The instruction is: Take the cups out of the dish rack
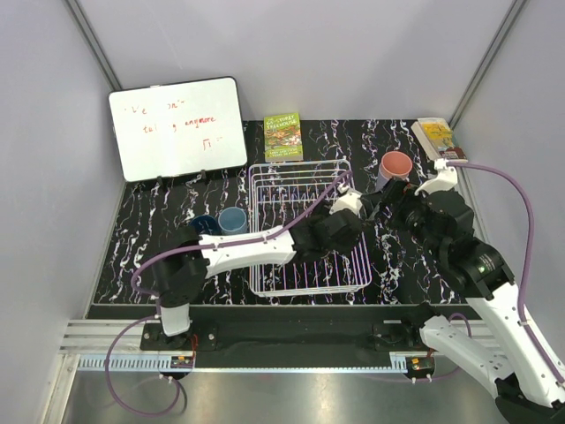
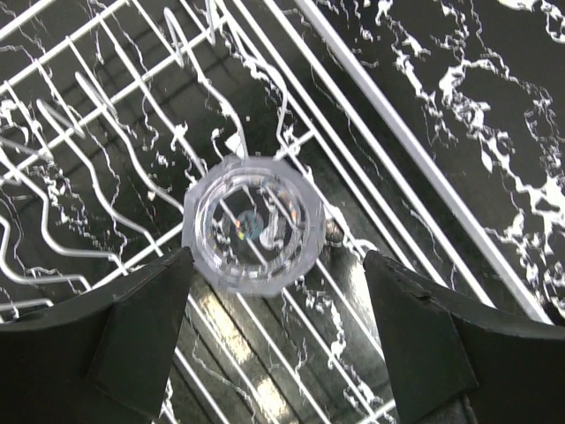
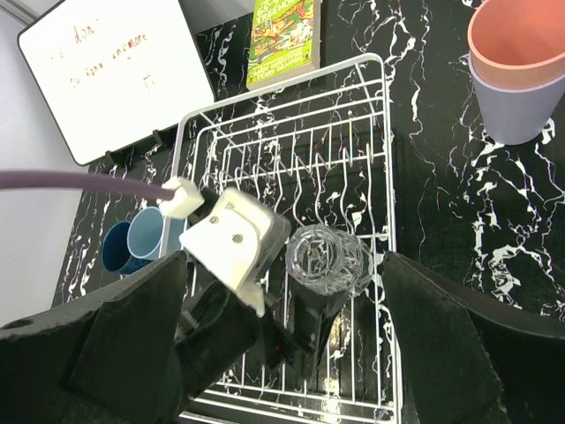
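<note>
While the left gripper (image 2: pixel 275 265) hangs with its jaws spread on either side of the clear faceted glass (image 2: pixel 254 225), not clamping it, the glass stands on the grid floor of the dish rack (image 1: pixel 287 185) at centre frame. The right gripper (image 3: pixel 287 300) is wide open, holding nothing. At upper right the salmon-pink cup (image 1: pixel 396 163) nests in the lavender cup (image 3: pixel 516 119). Left of the rack the light blue cup (image 1: pixel 233 218) sits beside the dark blue cup (image 1: pixel 203 225).

The glass (image 3: pixel 328 258) stands in the dish rack (image 1: pixel 282 190), toward 3 o'clock of its centre. Around the rack: nested cups (image 1: pixel 395 166) at 2 o'clock, another two cups (image 1: pixel 225 221) at 9, book (image 1: pixel 282 137) at 12, whiteboard (image 1: pixel 177 128) at 10.
</note>
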{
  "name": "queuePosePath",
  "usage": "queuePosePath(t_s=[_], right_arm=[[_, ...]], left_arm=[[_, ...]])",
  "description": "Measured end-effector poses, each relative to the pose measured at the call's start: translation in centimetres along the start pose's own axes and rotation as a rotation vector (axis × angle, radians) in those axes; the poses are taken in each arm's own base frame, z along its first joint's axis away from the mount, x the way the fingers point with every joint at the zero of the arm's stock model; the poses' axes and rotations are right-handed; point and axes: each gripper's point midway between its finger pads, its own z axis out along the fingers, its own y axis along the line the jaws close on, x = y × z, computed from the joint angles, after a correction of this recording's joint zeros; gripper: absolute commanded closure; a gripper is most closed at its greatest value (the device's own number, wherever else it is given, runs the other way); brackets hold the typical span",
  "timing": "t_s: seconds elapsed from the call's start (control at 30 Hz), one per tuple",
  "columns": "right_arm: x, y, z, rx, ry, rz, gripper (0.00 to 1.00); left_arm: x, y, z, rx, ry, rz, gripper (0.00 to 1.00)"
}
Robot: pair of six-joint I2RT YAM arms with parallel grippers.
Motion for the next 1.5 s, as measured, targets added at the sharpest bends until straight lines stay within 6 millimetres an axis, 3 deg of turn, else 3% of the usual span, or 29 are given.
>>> queuePosePath(t_s=[0.23, 0.57, 0.8, 1.1, 1.17, 1.23, 1.27, 1.37, 1.5], right_arm=[[0.9, -0.7, -0.3, 0.011, 0.019, -0.001, 0.00], [1.7, -0.9, 0.1, 0.023, 0.052, -0.008, 0.00], [2.0, -1.1, 0.2, 0.027, 0.057, -0.005, 0.00], [2.3, -1.3, 0.2, 0.030, 0.061, -0.006, 0.00], [2.4, -1.3, 0.2, 0.032, 0.064, -0.007, 0.00], [2.5, -1.4, 0.3, 0.034, 0.066, -0.008, 0.00], [2.6, -1.4, 0.3, 0.035, 0.067, -0.008, 0.00], [2.7, -1.5, 0.3, 0.037, 0.072, -0.009, 0.00], [2.8, -1.6, 0.3, 0.037, 0.070, -0.007, 0.00]], left_arm=[[-0.7, 0.0, 1.6, -0.047, -0.024, -0.007, 0.15], [-1.1, 2.3, 2.5, -0.113, -0.028, -0.075, 0.14], [-1.1, 2.6, 2.7, -0.111, -0.022, -0.083, 0.14], [1.7, 2.4, 5.0, -0.099, 0.057, -0.100, 0.15], [2.3, 2.3, 5.4, -0.097, 0.073, -0.102, 0.23], [2.6, 2.4, 5.5, -0.095, 0.082, -0.106, 0.37], [2.6, 2.3, 5.5, -0.093, 0.082, -0.110, 0.56], [2.5, 2.2, 5.6, -0.087, 0.076, -0.116, 1.00], [2.6, 2.6, 5.1, -0.091, 0.070, -0.120, 1.00]])
